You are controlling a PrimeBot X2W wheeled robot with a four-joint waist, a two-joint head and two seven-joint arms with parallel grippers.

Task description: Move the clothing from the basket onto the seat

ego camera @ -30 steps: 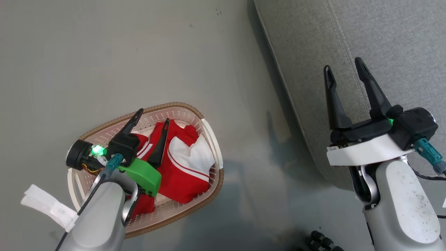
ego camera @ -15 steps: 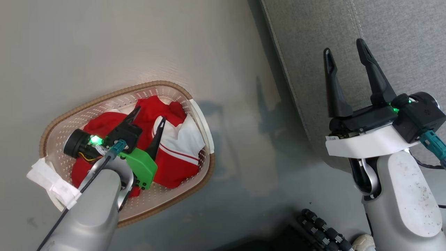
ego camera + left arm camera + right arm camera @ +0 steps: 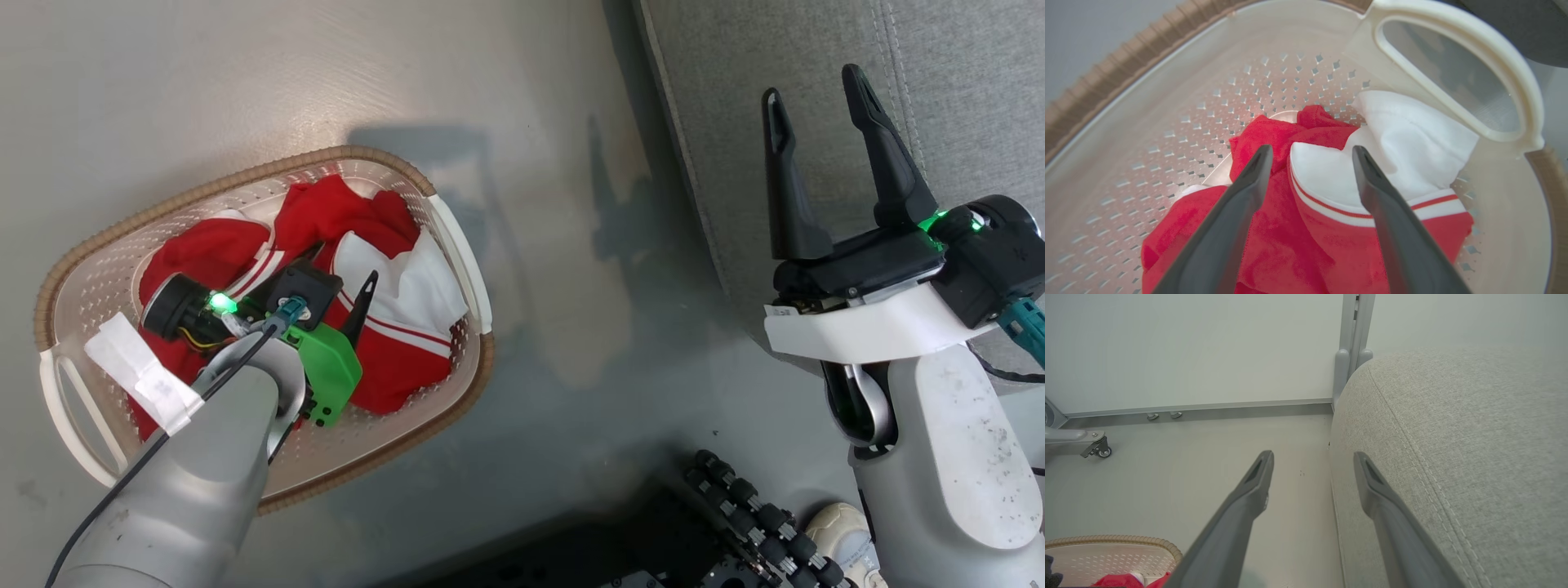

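Head view puts the basket (image 3: 367, 453) on the floor (image 3: 204, 82) at the left, and the seat (image 3: 963, 65) at the right, well apart from it. The clothing (image 3: 359, 216) lies crumpled inside the basket, red folds with a white panel toward the right-hand handle. No garment lies on the part of the seat that shows.

The left gripper (image 3: 1311, 151) is down inside the basket. In the left wrist view its jaws stand moderately wide, one finger over red cloth and the other over the white panel, with a striped fold between them. They are not closed on anything, and I cannot tell whether the tips touch the fabric or hang just above it. The right gripper (image 3: 811, 86) is held over the near left edge of the seat, its jaws wide and empty.

By my reading, the task is at its very start: nothing has been moved across yet, and the work in hand is the first grasp. What is left is to close on a fold, lift it free of the basket wall, carry it right and release it on the seat. The heap may be more than one garment; the pictures do not settle that, so a second trip may be needed.
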